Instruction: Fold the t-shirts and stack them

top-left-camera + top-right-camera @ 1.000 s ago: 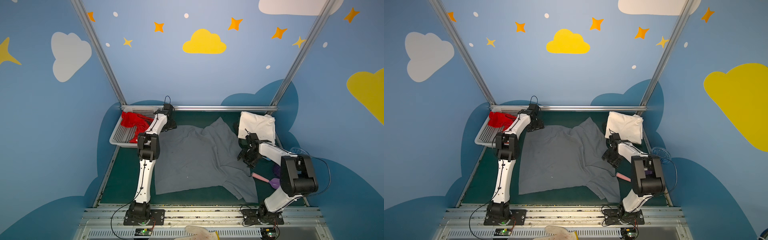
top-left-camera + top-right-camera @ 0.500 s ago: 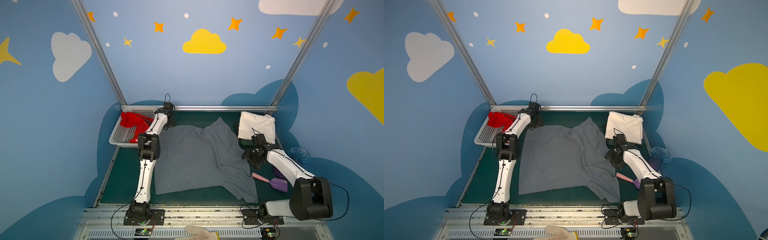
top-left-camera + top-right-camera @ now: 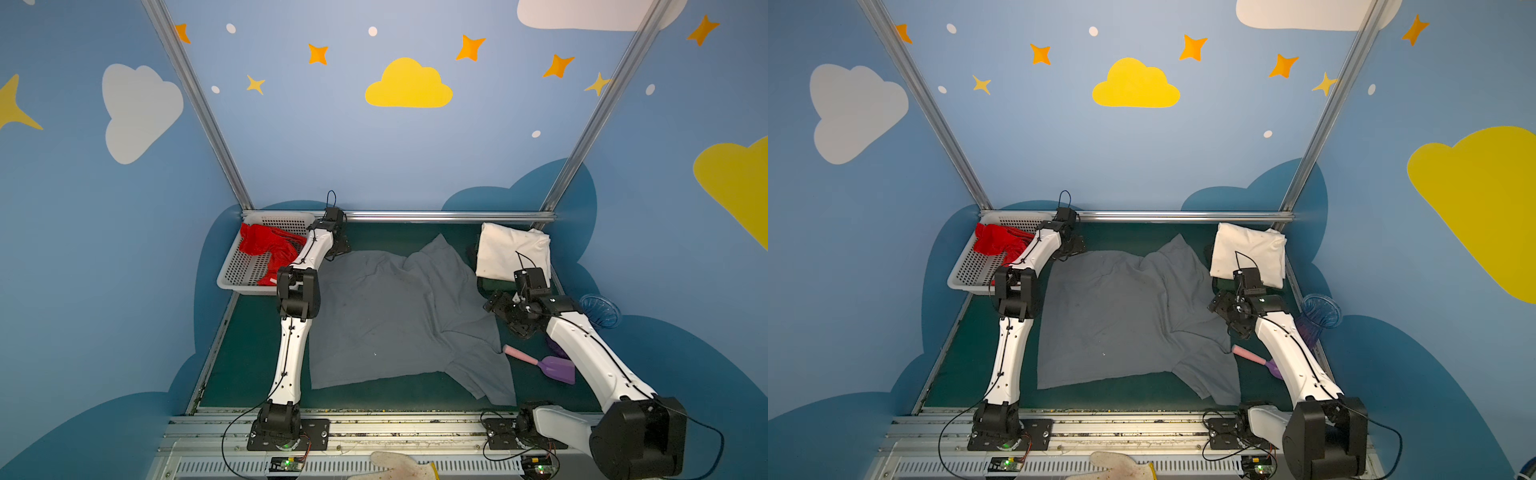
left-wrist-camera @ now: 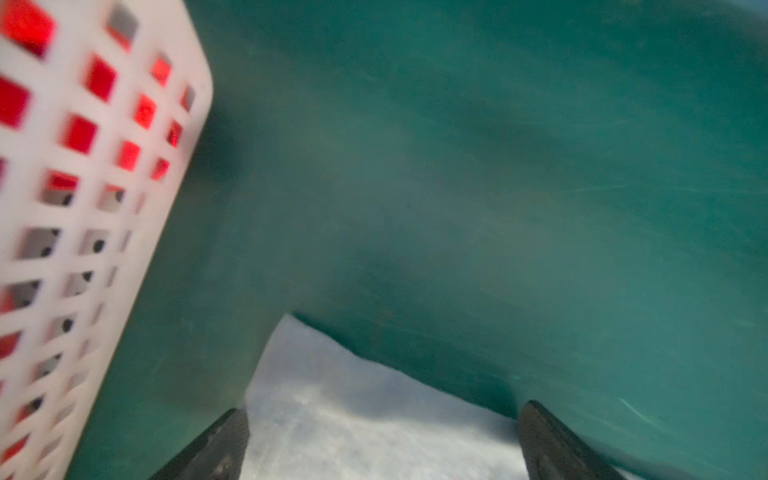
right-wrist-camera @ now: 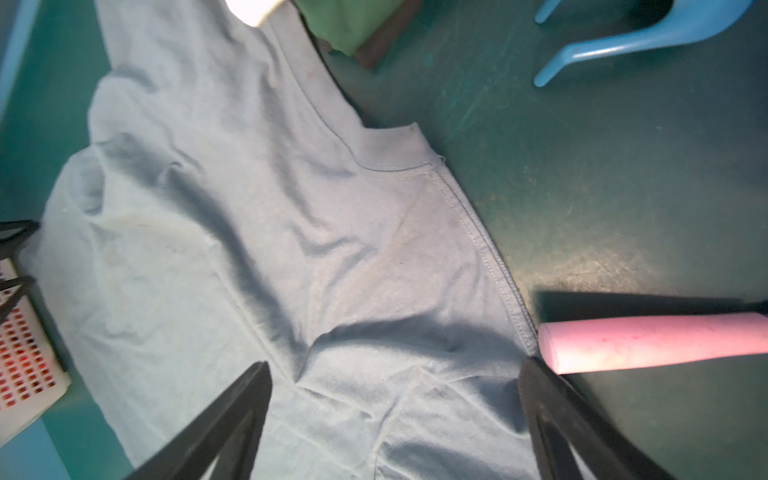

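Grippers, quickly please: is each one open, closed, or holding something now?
Left gripper: open, holding nothing.
Right gripper: open, holding nothing; the grey t-shirt lies below it.

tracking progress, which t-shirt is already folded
The cream-white cloth t-shirt, folded at back right. The slate grey t-shirt lies spread open; the bright red t-shirt sits crumpled in the white perforated basket.

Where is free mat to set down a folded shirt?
Bare mat lies between the basket, the left arm and the front rail; a narrow strip runs behind the grey shirt. The right side is crowded: scoop, cream shirt.
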`<state>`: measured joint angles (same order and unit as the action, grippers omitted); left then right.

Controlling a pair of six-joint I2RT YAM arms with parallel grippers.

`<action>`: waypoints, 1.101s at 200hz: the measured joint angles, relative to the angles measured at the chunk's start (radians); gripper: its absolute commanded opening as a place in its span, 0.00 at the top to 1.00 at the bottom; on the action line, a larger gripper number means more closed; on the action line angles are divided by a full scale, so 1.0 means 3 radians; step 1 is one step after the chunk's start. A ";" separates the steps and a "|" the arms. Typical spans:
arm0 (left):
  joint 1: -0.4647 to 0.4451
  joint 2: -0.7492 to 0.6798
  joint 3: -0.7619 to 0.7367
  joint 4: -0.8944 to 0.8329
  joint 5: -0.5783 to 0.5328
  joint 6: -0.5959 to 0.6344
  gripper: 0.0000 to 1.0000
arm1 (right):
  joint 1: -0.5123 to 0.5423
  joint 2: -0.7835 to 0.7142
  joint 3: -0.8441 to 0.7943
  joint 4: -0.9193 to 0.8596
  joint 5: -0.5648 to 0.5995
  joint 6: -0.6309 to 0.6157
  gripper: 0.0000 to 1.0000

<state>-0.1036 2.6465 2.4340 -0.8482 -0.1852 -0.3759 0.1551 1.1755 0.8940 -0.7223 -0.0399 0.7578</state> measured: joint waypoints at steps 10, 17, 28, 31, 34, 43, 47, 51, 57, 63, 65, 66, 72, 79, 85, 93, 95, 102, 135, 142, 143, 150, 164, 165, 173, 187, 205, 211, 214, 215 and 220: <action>0.0010 0.0006 0.0022 -0.0003 0.0022 -0.0014 0.02 | 0.0000 -0.0034 0.0000 0.0001 -0.0014 -0.0014 0.09; 0.0013 0.0011 0.0028 -0.0006 0.0043 -0.0019 0.03 | 0.0000 -0.0060 0.0000 0.0000 -0.0017 -0.0024 0.09; 0.0018 0.0013 0.0033 -0.0014 0.0066 -0.0024 0.08 | 0.0000 -0.0097 0.0000 0.0000 -0.0020 -0.0045 0.09; 0.0019 0.0013 0.0033 -0.0017 0.0070 -0.0022 0.09 | 0.0000 -0.0106 0.0000 0.0000 -0.0020 -0.0051 0.09; 0.0019 0.0013 0.0033 -0.0019 0.0076 -0.0023 0.12 | 0.0000 -0.0114 0.0000 0.0000 -0.0022 -0.0056 0.09; 0.0025 0.0013 0.0034 -0.0019 0.0092 -0.0041 0.19 | 0.0001 -0.0141 0.0000 0.0004 -0.0029 -0.0081 0.09; 0.0028 0.0013 0.0036 -0.0019 0.0103 -0.0039 0.23 | 0.0004 -0.0153 0.0000 0.0010 -0.0034 -0.0093 0.09; 0.0032 0.0013 0.0039 -0.0023 0.0114 -0.0043 0.27 | 0.0004 -0.0158 0.0000 0.0015 -0.0041 -0.0107 0.09; 0.0039 0.0013 0.0047 -0.0025 0.0136 -0.0060 0.32 | 0.0004 -0.0163 0.0000 0.0025 -0.0050 -0.0122 0.09; 0.0048 0.0014 0.0053 -0.0027 0.0164 -0.0074 0.38 | 0.0005 -0.0161 0.0005 0.0031 -0.0066 -0.0140 0.09; 0.0051 0.0015 0.0055 -0.0027 0.0172 -0.0069 0.40 | 0.0006 -0.0159 0.0006 0.0031 -0.0072 -0.0145 0.09; 0.0051 0.0015 0.0056 -0.0027 0.0175 -0.0067 0.41 | 0.0006 -0.0158 0.0008 0.0032 -0.0074 -0.0148 0.09; 0.0058 0.0015 0.0058 -0.0028 0.0196 -0.0078 0.45 | 0.0008 -0.0148 0.0019 0.0032 -0.0092 -0.0170 0.09; 0.0064 0.0015 0.0058 -0.0028 0.0216 -0.0080 0.51 | 0.0011 -0.0132 0.0033 0.0037 -0.0108 -0.0198 0.09; 0.0067 0.0015 0.0058 -0.0028 0.0229 -0.0084 0.55 | 0.0015 -0.0109 0.0058 0.0036 -0.0122 -0.0216 0.09; 0.0071 0.0015 0.0058 -0.0025 0.0252 -0.0083 0.60 | 0.0023 -0.0070 0.0094 0.0050 -0.0145 -0.0240 0.09; 0.0071 0.0015 0.0058 -0.0025 0.0254 -0.0090 0.62 | 0.0024 -0.0060 0.0102 0.0052 -0.0149 -0.0249 0.09; 0.0071 0.0015 0.0058 -0.0024 0.0275 -0.0094 0.69 | 0.0037 -0.0010 0.0144 0.0060 -0.0168 -0.0276 0.09; 0.0065 0.0015 0.0058 -0.0015 0.0402 -0.0067 0.96 | 0.0122 0.0285 0.0399 0.0107 -0.0231 -0.0388 0.09; 0.0060 0.0015 0.0058 -0.0013 0.0418 -0.0067 0.96 | 0.0146 0.0367 0.0476 0.0114 -0.0242 -0.0423 0.09; 0.0060 0.0015 0.0058 -0.0014 0.0421 -0.0067 0.96 | 0.0151 0.0376 0.0486 0.0114 -0.0244 -0.0430 0.09; 0.0053 0.0015 0.0058 -0.0014 0.0427 -0.0069 0.96 | 0.0177 0.0484 0.0589 0.0128 -0.0248 -0.0465 0.09; 0.0042 0.0004 0.0038 -0.0004 0.0427 -0.0069 0.96 | 0.0206 0.0730 0.0819 0.0168 -0.0252 -0.0549 0.09; 0.0042 0.0001 0.0033 -0.0001 0.0427 -0.0069 0.96 | 0.0209 0.0745 0.0834 0.0169 -0.0252 -0.0553 0.09; 0.0036 -0.0031 -0.0025 0.0023 0.0427 -0.0069 0.96 | 0.0220 0.0930 0.1017 0.0179 -0.0254 -0.0596 0.09; 0.0023 -0.0154 -0.0233 0.0072 0.0439 -0.0069 0.96 | 0.0228 0.1356 0.1428 0.0192 -0.0286 -0.0710 0.09; -0.0004 -0.0374 -0.0579 0.0099 0.0462 -0.0069 0.96 | 0.0231 0.1984 0.2075 0.0184 -0.0347 -0.0856 0.11; -0.0011 -0.0444 -0.0679 0.0104 0.0464 -0.0069 0.96 | 0.0234 0.2200 0.2286 0.0197 -0.0367 -0.0904 0.11; -0.0014 -0.0479 -0.0726 0.0107 0.0464 -0.0069 0.96 | 0.0238 0.2304 0.2401 0.0188 -0.0366 -0.0935 0.11; -0.0015 -0.0497 -0.0748 0.0108 0.0464 -0.0069 0.96 | 0.0238 0.2336 0.2431 0.0187 -0.0369 -0.0938 0.11; -0.0022 -0.0557 -0.0824 0.0118 0.0463 -0.0069 0.96 | 0.0240 0.2511 0.2623 0.0167 -0.0375 -0.0973 0.11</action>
<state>-0.1101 2.4794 2.1868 -0.8127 -0.0463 -0.3965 0.2272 1.9289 1.6810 -0.6724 -0.1524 0.4660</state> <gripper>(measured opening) 0.049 0.895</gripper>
